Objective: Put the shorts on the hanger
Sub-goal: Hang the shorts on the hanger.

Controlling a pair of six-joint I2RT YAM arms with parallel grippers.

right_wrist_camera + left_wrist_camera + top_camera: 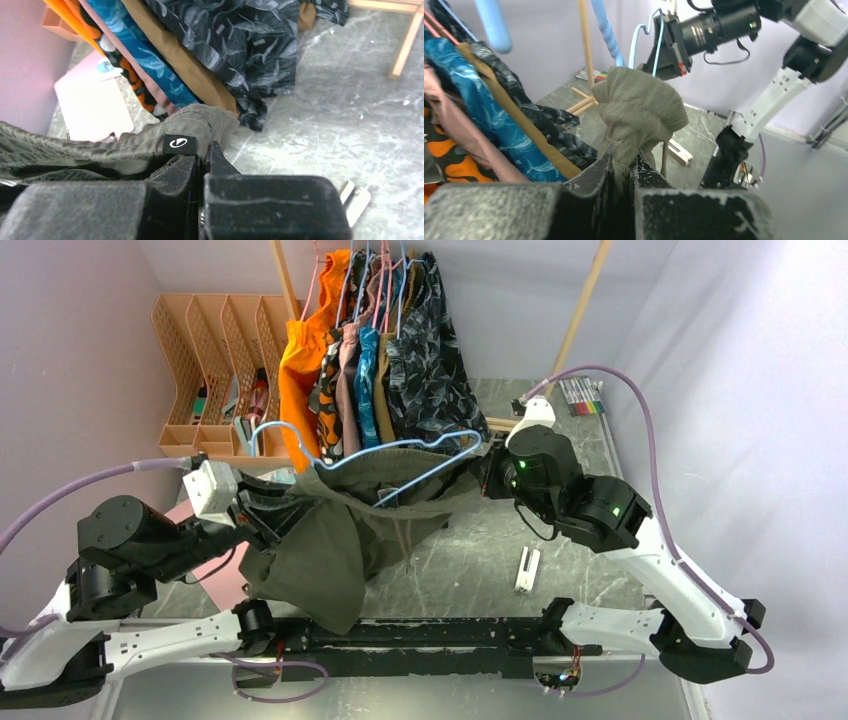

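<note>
The shorts (340, 530) hang in the air above the surface (470, 560), stretched between the two arms. The left gripper (624, 167) is closed tight on a bunched fold of the olive fabric, which rises in a lump just past its fingertips. The right gripper (204, 155) is also clamped shut, pinching the ribbed waistband right beside a small black label. From above, the left gripper (262, 520) holds the left end of the shorts and the right gripper (488, 475) the right end. The waistband runs fairly taut between them, and the rest of the fabric droops toward the near edge of the surface.

The hanger (420, 441) lies across the top of the shorts. Its hook curls up on the left and its far corner sits just beside the right gripper. One of its lower wires slants down into the folds of the shorts and is partly hidden there, so I cannot tell how far it is threaded through.

Behind, a row of garments (400, 350) hangs on a wooden rack, orange at the left and dark patterned at the right. A peach organizer (215, 340) stands at the back left, markers (582, 396) lie at the back right, and a small white clip (527, 568) rests on the surface near the right arm.
</note>
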